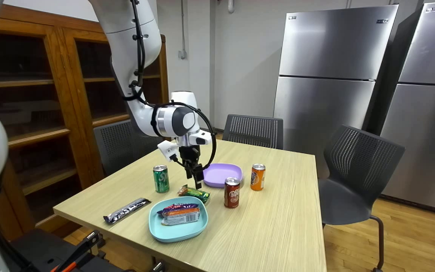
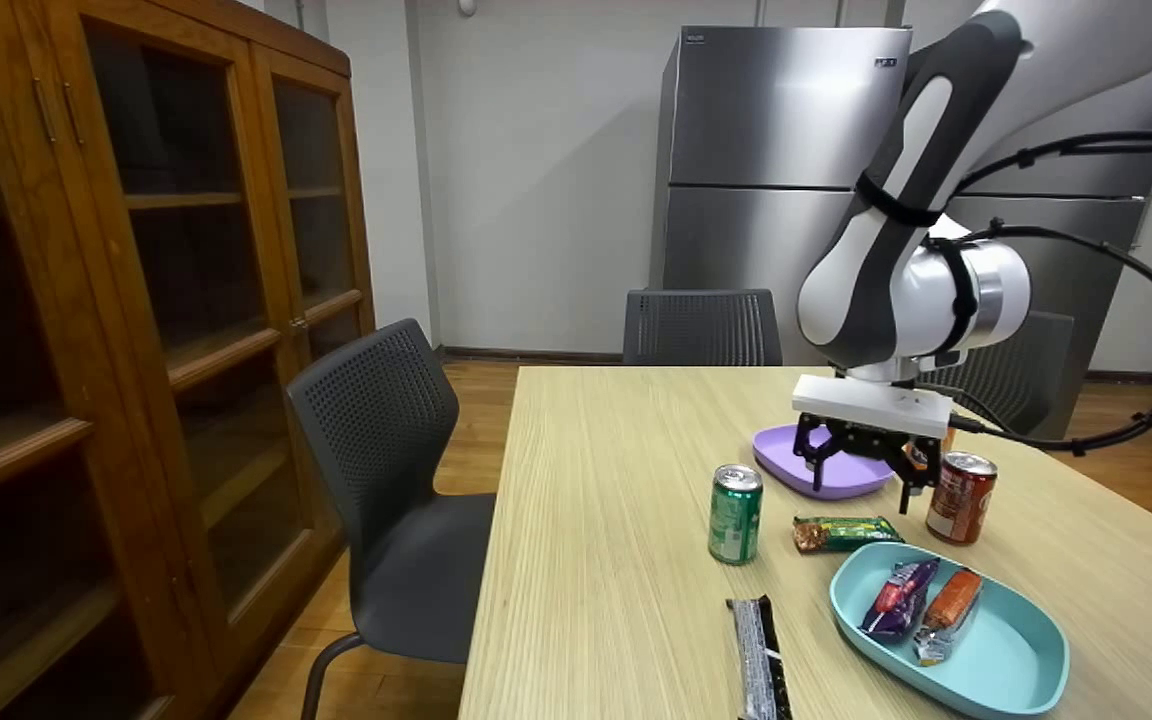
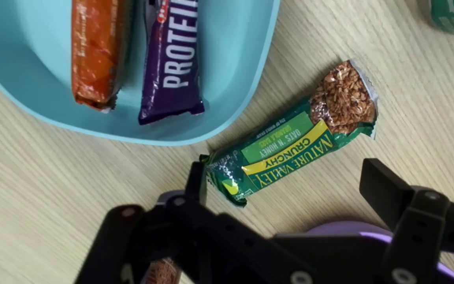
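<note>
A: What a spread! The pale wood-grain table point(image 1: 278, 230) holds the stage, and the white arm point(image 1: 138, 75) reaches down over it.

B: Plates next: the teal plate point(image 2: 1021, 655), nearer the camera in both exterior views, and the purple plate point(image 1: 221, 173) beyond it.

A: And there's the gripper point(image 2: 861, 492), pointing down above the table — jaws spread wide!

B: Three cans, all upright: the dark red can point(image 1: 232, 193) and the orange can point(image 1: 258, 177) near the purple plate, the green can point(image 1: 161, 179) well apart from both.

A: Down to the bars! The silver-and-black bar point(image 1: 127, 210) lies flat near the teal plate; the purple bar point(image 3: 175, 71) and orange bar point(image 3: 93, 51) sit side by side inside it.

B: But look at the green bar point(image 3: 282, 146) — flat on the table between the plates, one jaw by each end in the wrist view!
</note>
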Controlling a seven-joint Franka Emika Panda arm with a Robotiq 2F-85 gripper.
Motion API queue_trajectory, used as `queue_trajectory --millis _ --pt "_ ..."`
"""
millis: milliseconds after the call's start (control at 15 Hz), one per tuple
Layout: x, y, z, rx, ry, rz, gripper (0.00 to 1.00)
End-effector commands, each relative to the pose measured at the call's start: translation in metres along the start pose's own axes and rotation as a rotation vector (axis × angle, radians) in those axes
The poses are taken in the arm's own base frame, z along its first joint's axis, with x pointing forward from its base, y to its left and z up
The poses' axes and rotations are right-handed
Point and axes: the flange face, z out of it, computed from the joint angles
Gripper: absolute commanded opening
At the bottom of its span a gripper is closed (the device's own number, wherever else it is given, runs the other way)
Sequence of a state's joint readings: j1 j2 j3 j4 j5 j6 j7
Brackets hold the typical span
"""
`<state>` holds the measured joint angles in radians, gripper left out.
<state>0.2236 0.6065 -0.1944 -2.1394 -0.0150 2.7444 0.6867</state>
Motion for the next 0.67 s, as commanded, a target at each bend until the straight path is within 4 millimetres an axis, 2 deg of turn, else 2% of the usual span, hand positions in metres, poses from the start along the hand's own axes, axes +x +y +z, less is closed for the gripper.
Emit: queue_trajectory --millis 0,600 --pt "0.009 -0.006 0.01 0.003 -0.014 0.027 1.0" --pt "0.018 -0.005 0.033 0.009 -0.038 0.1 1.0"
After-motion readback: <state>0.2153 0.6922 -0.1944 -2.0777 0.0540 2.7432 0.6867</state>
